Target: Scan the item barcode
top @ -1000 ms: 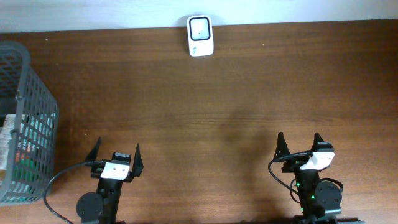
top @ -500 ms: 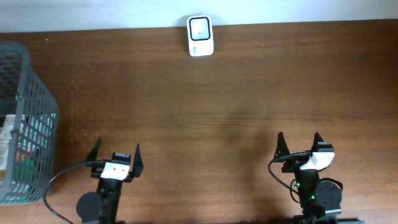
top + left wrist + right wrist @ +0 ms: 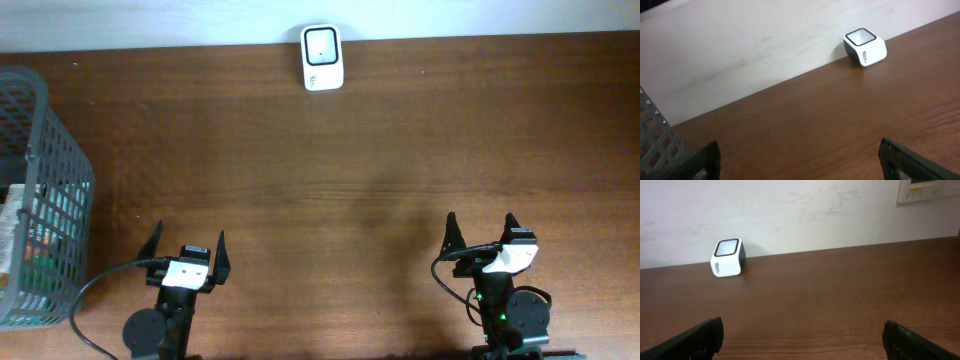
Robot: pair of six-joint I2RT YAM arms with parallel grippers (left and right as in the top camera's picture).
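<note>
Here, one grey mesh basket (image 3: 60, 190) sits at the far left edge of the brown tabletop (image 3: 330, 170). It holds packaged items (image 3: 10, 215), too hidden by the mesh to count; one looks beige, another green. Two arms stand at the near edge. The left arm (image 3: 185, 272) is just right of the basket, its jaws wide apart with only bare wood between them. One white barcode scanner (image 3: 322, 58) with a dark window on top sits at the far edge against the pale wall (image 3: 790, 210), well apart from both arms. The right arm (image 3: 505, 258) stands at the near right, jaws likewise spread wide, gripping nothing. One wall panel (image 3: 927, 190) shows in the right wrist view.
</note>
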